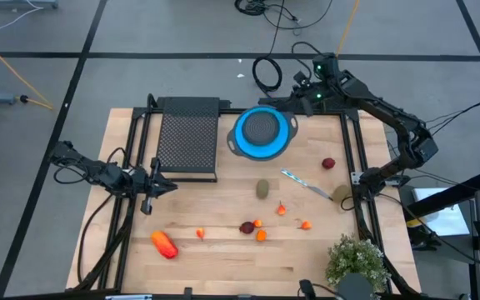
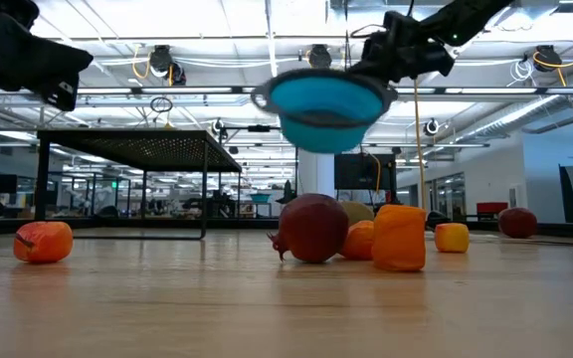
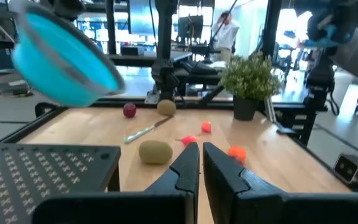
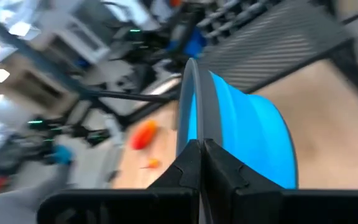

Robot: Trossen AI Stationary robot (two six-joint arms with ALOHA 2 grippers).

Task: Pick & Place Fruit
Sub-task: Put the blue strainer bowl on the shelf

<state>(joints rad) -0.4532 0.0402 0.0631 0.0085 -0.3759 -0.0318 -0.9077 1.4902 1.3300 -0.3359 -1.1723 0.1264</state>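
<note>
Table: pale wood grain, framed by black rails. Colander: bright blue wall, grey rim, dark grey perforated centre. Rack at the far edge: black with a fine perforated pattern. Long fruit near the front left corner: red-orange. Oval fruit mid-table: brownish green. Round fruit toward the right edge: dark red; another near the front: dark red. Small pieces: orange. Utensil: silvery blue. Potted plant at the front right corner: pale green foliage.

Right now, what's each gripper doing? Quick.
Left gripper: closed, holding nothing, above the table's left side.
Right gripper: closed on the rim of the blue bowl, lifted off the table.
</note>
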